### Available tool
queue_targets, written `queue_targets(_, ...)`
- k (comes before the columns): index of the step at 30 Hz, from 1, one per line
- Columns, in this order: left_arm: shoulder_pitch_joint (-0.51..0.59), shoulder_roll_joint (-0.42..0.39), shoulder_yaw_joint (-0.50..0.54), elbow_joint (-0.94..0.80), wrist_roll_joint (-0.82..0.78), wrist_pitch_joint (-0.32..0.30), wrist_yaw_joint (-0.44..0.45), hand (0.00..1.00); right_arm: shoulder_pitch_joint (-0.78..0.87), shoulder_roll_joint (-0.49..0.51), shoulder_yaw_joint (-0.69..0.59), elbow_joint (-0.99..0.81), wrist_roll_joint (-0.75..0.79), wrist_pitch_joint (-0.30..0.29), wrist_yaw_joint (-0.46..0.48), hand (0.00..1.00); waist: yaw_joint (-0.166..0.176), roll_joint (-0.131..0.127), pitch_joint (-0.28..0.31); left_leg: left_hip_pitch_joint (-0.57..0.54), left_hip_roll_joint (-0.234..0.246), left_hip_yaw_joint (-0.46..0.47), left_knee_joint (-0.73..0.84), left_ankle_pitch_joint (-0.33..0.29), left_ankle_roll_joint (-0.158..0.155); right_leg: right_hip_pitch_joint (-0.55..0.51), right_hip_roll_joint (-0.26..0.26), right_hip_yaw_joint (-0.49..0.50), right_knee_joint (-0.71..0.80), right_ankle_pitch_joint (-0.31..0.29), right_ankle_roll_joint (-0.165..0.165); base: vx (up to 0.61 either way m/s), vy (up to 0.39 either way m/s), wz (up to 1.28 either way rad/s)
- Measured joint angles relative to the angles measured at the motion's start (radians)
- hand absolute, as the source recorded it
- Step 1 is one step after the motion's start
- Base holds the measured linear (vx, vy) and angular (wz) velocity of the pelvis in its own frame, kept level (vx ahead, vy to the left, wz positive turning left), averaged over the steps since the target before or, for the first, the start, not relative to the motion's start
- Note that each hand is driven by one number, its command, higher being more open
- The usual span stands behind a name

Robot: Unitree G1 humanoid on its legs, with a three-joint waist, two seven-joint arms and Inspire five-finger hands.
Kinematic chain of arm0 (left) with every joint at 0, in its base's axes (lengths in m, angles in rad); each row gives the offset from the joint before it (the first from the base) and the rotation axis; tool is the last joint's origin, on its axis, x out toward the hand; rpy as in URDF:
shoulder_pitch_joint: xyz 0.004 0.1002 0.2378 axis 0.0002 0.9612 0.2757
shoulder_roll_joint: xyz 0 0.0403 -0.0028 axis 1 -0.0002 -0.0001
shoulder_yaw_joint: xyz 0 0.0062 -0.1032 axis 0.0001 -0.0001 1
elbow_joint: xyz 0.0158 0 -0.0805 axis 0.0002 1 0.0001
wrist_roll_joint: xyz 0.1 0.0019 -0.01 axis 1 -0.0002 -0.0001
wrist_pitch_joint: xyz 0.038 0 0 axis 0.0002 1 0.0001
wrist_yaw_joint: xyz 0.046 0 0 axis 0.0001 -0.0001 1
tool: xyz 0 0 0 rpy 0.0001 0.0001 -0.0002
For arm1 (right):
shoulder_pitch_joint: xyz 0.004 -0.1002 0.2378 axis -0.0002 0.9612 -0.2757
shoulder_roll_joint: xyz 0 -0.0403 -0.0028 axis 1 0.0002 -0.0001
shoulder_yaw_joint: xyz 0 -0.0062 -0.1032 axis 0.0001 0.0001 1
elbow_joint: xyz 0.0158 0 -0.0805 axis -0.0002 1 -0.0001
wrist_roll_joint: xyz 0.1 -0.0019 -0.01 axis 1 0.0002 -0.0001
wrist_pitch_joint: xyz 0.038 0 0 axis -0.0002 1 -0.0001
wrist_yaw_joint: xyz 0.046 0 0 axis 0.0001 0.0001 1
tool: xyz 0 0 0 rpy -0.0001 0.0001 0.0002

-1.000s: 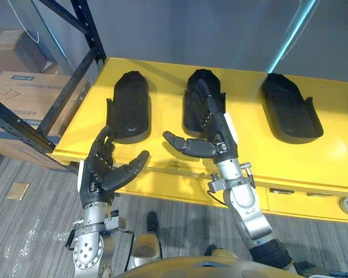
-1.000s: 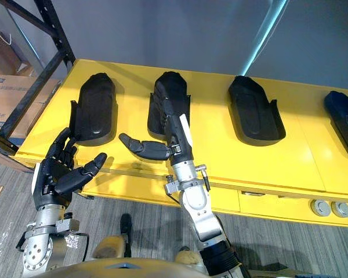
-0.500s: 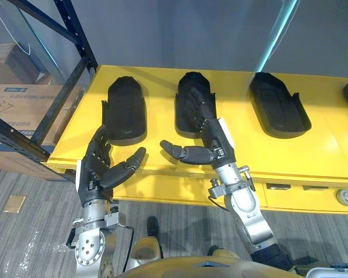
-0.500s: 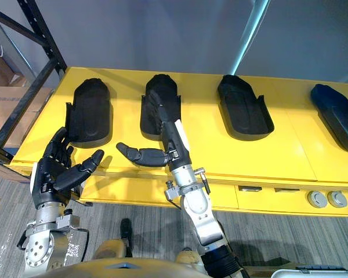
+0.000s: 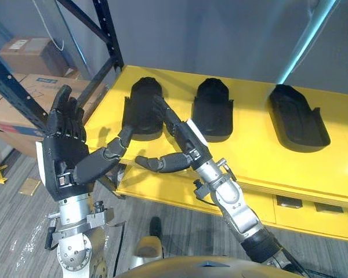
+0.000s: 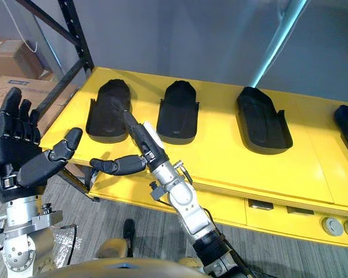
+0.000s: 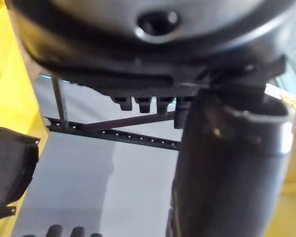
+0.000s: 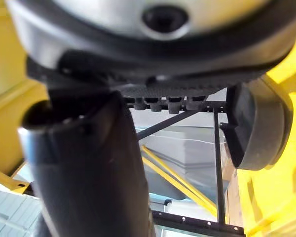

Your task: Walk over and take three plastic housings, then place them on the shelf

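A yellow table carries four black housings along its back edge: left housing, middle housing, right housing, and a fourth farther right. The right hand, fingers straight and thumb out, is held high above the table and holds nothing. The left hand is raised off the table's left end, spread and empty.

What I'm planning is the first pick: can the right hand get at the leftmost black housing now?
Probably yes: the right hand is open, its fingers are high above the leftmost plastic housing on the yellow table, and nothing lies between.
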Motion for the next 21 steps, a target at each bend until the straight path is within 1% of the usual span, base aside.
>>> queue_targets(1, 0.000, -0.001, -0.004, 0.000, 0.000, 0.001, -0.003, 1.00, -0.006, 0.001, 0.003, 0.009, -0.003, 0.011, -0.010, 1.00, 0.001, -0.001, -0.001, -0.001, 0.000, -0.002, 0.000, 0.001, -0.001, 0.000, 0.001, -0.002, 0.000, -0.001, -0.001, -0.03, -0.022, 0.07)
queue_targets(3, 0.000, -0.001, -0.017, 0.000, 0.000, 0.003, -0.012, 1.00, -0.019, 0.008, 0.007, 0.056, -0.021, 0.055, -0.050, 1.00, 0.003, -0.002, -0.004, -0.005, 0.001, -0.013, 0.000, 0.004, -0.001, 0.000, 0.004, -0.011, 0.000, -0.002, -0.003, -0.04, -0.026, 0.11)
queue_targets(4, 0.001, -0.001, -0.021, 0.000, 0.000, 0.003, -0.012, 1.00, -0.020, 0.009, 0.007, 0.072, -0.028, 0.065, -0.063, 1.00, 0.003, -0.002, -0.005, -0.007, 0.001, -0.015, 0.000, 0.005, 0.000, 0.000, 0.004, -0.013, 0.000, -0.002, -0.003, -0.03, -0.019, 0.10)
queue_targets(7, 0.001, 0.000, -0.039, 0.002, 0.000, 0.003, -0.006, 1.00, -0.020, 0.009, 0.006, 0.140, -0.096, 0.091, -0.158, 1.00, 0.003, -0.002, -0.005, -0.017, 0.002, -0.025, 0.000, 0.009, -0.001, -0.004, 0.007, -0.024, 0.001, -0.002, -0.004, -0.02, -0.013, 0.10)
queue_targets(10, 0.002, 0.000, -0.044, 0.020, 0.000, 0.003, 0.012, 1.00, -0.020, 0.011, 0.005, 0.148, -0.131, 0.091, -0.227, 1.00, 0.002, -0.002, -0.005, -0.017, 0.002, -0.025, 0.000, 0.010, -0.002, -0.004, 0.008, -0.023, 0.001, -0.002, -0.004, 0.00, -0.006, 0.01)
queue_targets(11, 0.002, 0.000, -0.044, 0.025, 0.000, 0.004, 0.014, 1.00, -0.020, 0.011, 0.005, 0.148, -0.133, 0.090, -0.237, 1.00, 0.002, -0.002, -0.005, -0.017, 0.003, -0.025, 0.000, 0.010, -0.002, -0.004, 0.008, -0.023, 0.001, -0.002, -0.004, 0.00, 0.000, 0.00)
queue_targets(13, 0.003, 0.000, -0.046, 0.041, 0.000, 0.012, 0.025, 1.00, -0.023, 0.016, 0.003, 0.148, -0.133, 0.083, -0.262, 1.00, 0.002, -0.001, -0.006, -0.017, 0.003, -0.025, 0.000, 0.010, -0.002, -0.004, 0.008, -0.023, 0.001, -0.003, -0.004, 0.00, 0.000, 0.00)
queue_targets(14, 0.004, 0.000, -0.051, 0.046, 0.000, 0.026, 0.032, 1.00, -0.023, 0.021, 0.003, 0.149, -0.138, 0.083, -0.285, 1.00, 0.002, 0.000, -0.006, -0.018, 0.003, -0.025, 0.000, 0.010, -0.002, -0.005, 0.009, -0.023, 0.001, -0.003, -0.005, 0.00, 0.000, 0.00)
queue_targets(16, 0.005, 0.000, -0.063, 0.060, 0.000, 0.028, 0.039, 1.00, -0.023, 0.028, 0.002, 0.150, -0.173, 0.083, -0.330, 1.00, 0.003, 0.001, -0.005, -0.020, 0.003, -0.025, 0.000, 0.010, -0.002, -0.008, 0.009, -0.023, 0.001, -0.003, -0.005, 0.00, 0.000, 0.00)
queue_targets(18, 0.005, 0.000, -0.085, 0.077, 0.000, 0.028, 0.049, 1.00, -0.024, 0.048, -0.014, 0.151, -0.202, 0.083, -0.384, 1.00, 0.003, 0.004, -0.003, -0.027, 0.004, -0.025, 0.000, 0.011, -0.003, -0.016, 0.009, -0.022, 0.003, -0.003, -0.005, 0.00, 0.000, 0.00)
queue_targets(21, 0.006, 0.000, -0.102, 0.078, 0.000, 0.032, 0.052, 1.00, -0.030, 0.061, -0.041, 0.151, -0.210, 0.069, -0.421, 1.00, 0.003, 0.015, 0.003, -0.037, 0.004, -0.026, 0.000, 0.012, -0.004, -0.028, 0.008, -0.021, 0.005, -0.003, -0.005, 0.00, 0.000, 0.00)
